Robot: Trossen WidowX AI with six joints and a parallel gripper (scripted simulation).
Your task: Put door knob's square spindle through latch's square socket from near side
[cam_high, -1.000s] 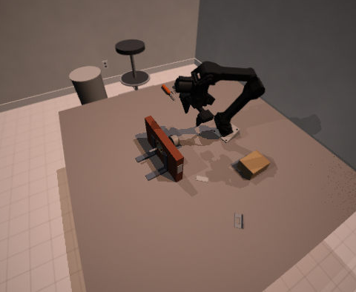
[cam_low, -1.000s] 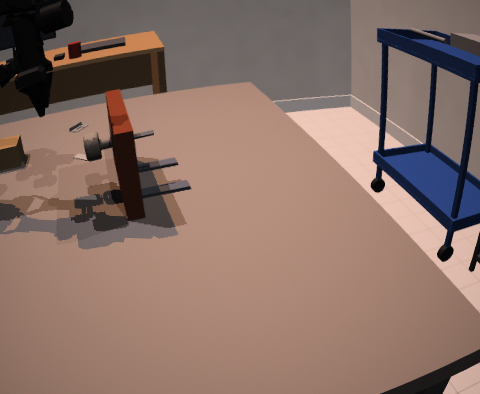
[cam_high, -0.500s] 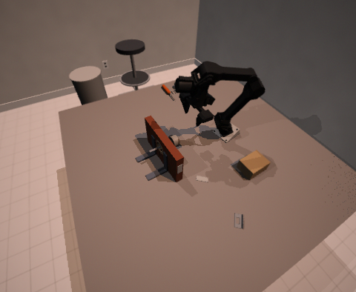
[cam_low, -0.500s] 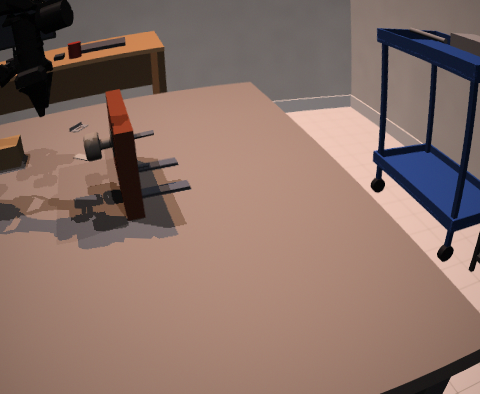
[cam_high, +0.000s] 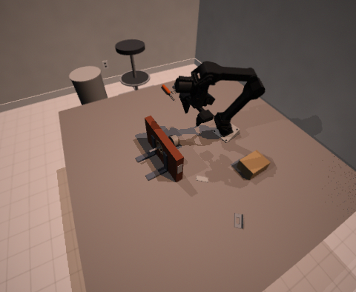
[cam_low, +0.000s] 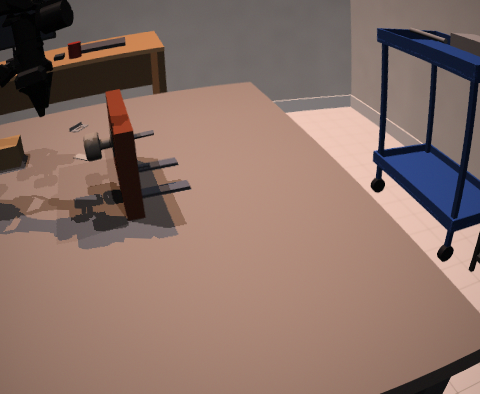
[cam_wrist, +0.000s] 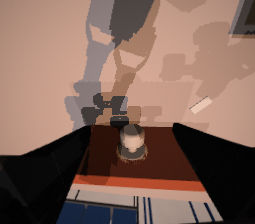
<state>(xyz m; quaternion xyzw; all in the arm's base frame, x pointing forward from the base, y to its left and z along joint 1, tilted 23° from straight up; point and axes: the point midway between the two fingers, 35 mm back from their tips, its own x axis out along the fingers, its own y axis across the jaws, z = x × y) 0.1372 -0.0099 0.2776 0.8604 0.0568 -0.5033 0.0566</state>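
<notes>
The red-brown wooden panel (cam_high: 170, 148) (cam_low: 131, 172) (cam_wrist: 168, 160) stands upright on two grey feet. The knob (cam_high: 174, 139) (cam_low: 92, 146) (cam_wrist: 132, 134) sticks out level from the robot's side. Its spindle (cam_high: 153, 150) (cam_low: 144, 134) shows beyond the far face, through the latch area. The round plate (cam_wrist: 133, 152) appears against the wood; a tiny gap cannot be ruled out. My gripper (cam_high: 192, 117) (cam_low: 22, 97) (cam_wrist: 132, 127) is wide open and empty, above and back from the knob on the robot's side, touching neither knob nor panel.
A tan block (cam_high: 254, 164) (cam_low: 9, 153) lies near the arm's base. A small white piece (cam_high: 202, 178) (cam_wrist: 201, 105) lies beside the panel, and a small metal plate (cam_high: 238, 221) (cam_low: 78, 127) farther off. An orange-handled screwdriver (cam_high: 166, 89) lies near the table's edge.
</notes>
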